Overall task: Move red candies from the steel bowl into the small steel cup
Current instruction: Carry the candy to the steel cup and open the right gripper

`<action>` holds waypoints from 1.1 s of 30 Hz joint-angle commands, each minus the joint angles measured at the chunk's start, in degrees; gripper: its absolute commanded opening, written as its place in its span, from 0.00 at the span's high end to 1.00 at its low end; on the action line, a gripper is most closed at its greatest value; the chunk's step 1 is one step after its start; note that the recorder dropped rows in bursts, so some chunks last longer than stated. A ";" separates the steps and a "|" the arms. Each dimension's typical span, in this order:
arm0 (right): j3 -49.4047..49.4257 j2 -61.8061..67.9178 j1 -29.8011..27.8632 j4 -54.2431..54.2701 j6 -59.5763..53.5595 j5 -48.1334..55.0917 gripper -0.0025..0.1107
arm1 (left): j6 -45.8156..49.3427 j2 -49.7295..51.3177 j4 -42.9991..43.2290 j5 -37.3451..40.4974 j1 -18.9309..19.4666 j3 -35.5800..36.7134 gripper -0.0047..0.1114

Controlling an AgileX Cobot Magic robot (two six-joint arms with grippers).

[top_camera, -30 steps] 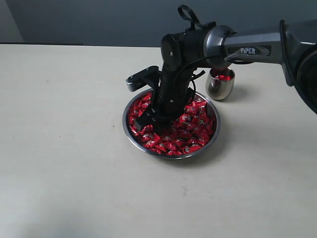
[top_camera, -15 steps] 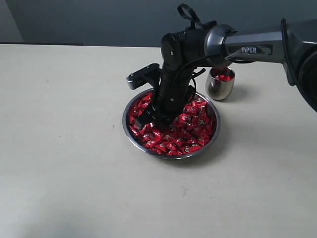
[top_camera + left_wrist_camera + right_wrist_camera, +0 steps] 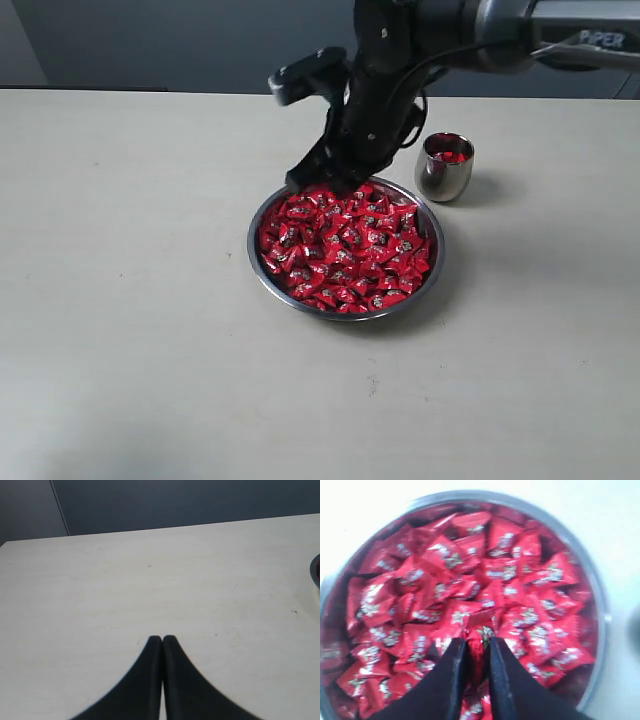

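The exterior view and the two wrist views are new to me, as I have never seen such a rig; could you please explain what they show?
This is a robot with two arms, each ending in a two-fingered end effector. The exterior view comes from a camera off the arms. It shows a pale table with a wide steel bowl full of red candies. Beside the bowl stands a small steel cup with a few candies inside.

The other two pictures come from cameras on the wrists, looking along the fingers. In the right wrist view, the right end effector hangs over the bowl with a red candy pinched between its fingers. In the left wrist view, the left end effector is shut, holds nothing, and sits over the table.
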 commanded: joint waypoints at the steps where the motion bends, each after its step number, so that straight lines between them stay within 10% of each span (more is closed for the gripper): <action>1: -0.27 -4.91 -6.71 -3.49 2.79 -2.28 0.97 | -0.15 -0.27 0.11 -0.46 -0.02 -0.48 0.96; 12: -0.27 -5.16 -21.05 8.22 -0.71 -9.27 0.97 | -0.15 -0.27 0.11 -0.46 -0.02 -0.48 0.96; 33: -14.97 11.45 -21.49 6.72 -2.04 4.27 0.98 | -0.15 -0.27 0.11 -0.46 -0.02 -0.48 0.96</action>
